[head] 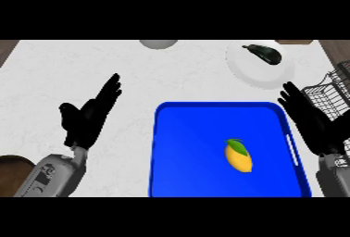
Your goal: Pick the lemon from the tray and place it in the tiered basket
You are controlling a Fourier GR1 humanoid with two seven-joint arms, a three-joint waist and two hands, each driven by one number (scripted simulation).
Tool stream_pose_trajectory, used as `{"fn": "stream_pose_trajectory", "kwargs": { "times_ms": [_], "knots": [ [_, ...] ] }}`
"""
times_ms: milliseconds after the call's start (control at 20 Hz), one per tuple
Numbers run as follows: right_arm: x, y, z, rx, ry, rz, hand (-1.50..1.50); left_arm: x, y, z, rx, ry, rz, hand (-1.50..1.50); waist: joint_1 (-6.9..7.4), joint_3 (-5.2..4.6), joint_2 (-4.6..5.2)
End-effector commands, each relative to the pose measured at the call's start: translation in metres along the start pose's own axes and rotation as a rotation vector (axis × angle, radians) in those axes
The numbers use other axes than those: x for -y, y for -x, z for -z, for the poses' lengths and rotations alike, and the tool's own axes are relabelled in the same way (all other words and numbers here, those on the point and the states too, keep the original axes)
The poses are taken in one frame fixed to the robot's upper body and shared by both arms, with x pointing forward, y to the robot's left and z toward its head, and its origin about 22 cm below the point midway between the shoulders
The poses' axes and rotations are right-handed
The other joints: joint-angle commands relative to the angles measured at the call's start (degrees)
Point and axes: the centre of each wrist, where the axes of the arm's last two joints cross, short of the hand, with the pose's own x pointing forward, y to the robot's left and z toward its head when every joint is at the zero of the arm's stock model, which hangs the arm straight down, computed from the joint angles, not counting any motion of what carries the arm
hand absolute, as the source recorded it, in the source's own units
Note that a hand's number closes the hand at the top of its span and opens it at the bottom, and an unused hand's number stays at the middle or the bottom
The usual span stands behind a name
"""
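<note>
A yellow lemon (239, 157) with a green leaf lies in the right half of the blue tray (184, 152). My right hand (311, 121) is open, fingers straight, just past the tray's right rim and a short way from the lemon. Behind that hand, at the right edge, stands the black wire tiered basket (328, 95), partly cut off by the view. My left hand (89, 115) is open with fingers up, left of the tray over the white counter.
A white plate (256, 69) with a dark eggplant (265, 53) on it sits behind the tray at the back right. A grey round object (159, 43) shows at the counter's far edge. A brown patch (14, 166) lies at the lower left.
</note>
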Motion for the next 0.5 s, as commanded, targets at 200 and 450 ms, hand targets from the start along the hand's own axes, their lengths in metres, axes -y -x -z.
{"fn": "stream_pose_trajectory", "kwargs": {
  "times_ms": [200,450],
  "knots": [
    [0.008,-0.111,0.006,0.538,-0.051,-0.183,1.50,-0.024,0.067,-0.035,-0.181,-0.240,0.047,0.00,0.70,0.79,-0.98],
    [0.047,-0.038,-0.007,0.306,0.528,0.016,-1.50,-0.015,0.099,-0.067,-0.231,-0.306,0.007,0.00,-0.28,0.93,-0.71]
  ]
}}
